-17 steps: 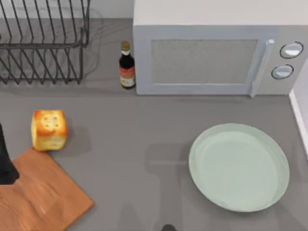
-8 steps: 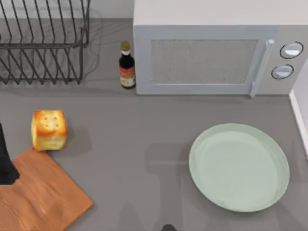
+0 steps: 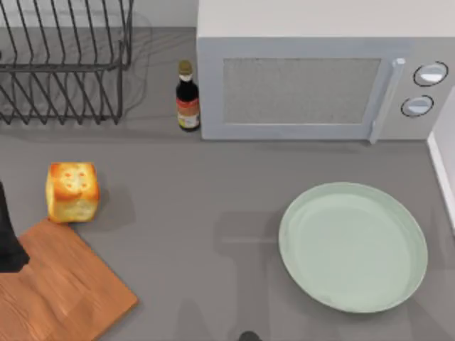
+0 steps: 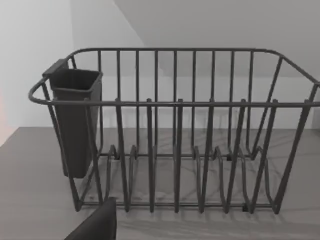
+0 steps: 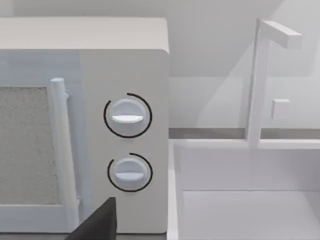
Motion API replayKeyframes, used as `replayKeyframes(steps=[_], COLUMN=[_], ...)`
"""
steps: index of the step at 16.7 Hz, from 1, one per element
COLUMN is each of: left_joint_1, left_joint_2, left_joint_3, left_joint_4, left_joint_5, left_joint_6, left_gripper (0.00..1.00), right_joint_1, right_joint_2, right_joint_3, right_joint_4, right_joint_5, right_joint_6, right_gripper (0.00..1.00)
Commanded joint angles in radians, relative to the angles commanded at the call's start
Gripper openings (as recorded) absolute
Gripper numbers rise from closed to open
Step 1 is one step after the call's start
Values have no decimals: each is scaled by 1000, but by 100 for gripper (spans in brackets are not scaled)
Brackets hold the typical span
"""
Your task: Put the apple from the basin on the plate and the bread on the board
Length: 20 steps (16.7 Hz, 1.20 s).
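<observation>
The bread (image 3: 72,191), a golden cube with a toasted top, stands on the grey table at the left, just beyond the far corner of the wooden board (image 3: 60,291). At the right lies the pale green plate (image 3: 353,246), with nothing on it. Beside the microwave, the white basin (image 5: 245,205) shows part of its inside; the apple is hidden. A dark part of my left arm (image 3: 8,241) sits at the table's left edge over the board. The wrist views each show a dark piece of my left gripper (image 4: 97,225) and my right gripper (image 5: 97,222).
A white microwave (image 3: 320,78) fills the back right, with a dark sauce bottle (image 3: 188,96) at its left corner. A black wire dish rack (image 4: 175,130) with a cutlery cup (image 4: 75,120) stands at the back left. A white faucet (image 5: 260,80) rises behind the basin.
</observation>
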Motion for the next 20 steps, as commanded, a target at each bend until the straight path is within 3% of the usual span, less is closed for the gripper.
replayKeyframes(steps=[10, 14, 20], left_joint_1=[0, 0, 0], left_joint_2=[0, 0, 0], left_joint_3=[0, 0, 0], left_joint_4=[0, 0, 0], left_joint_5=[0, 0, 0], left_joint_6=[0, 0, 0], left_gripper=[100, 100, 100], right_joint_1=[-17, -55, -132], right_joint_2=[104, 374, 983], right_joint_3=[96, 318, 770], right_joint_4=[-65, -213, -515], right_joint_5=[0, 0, 1], right_joint_6=[-16, -51, -123], right_gripper=[100, 100, 100])
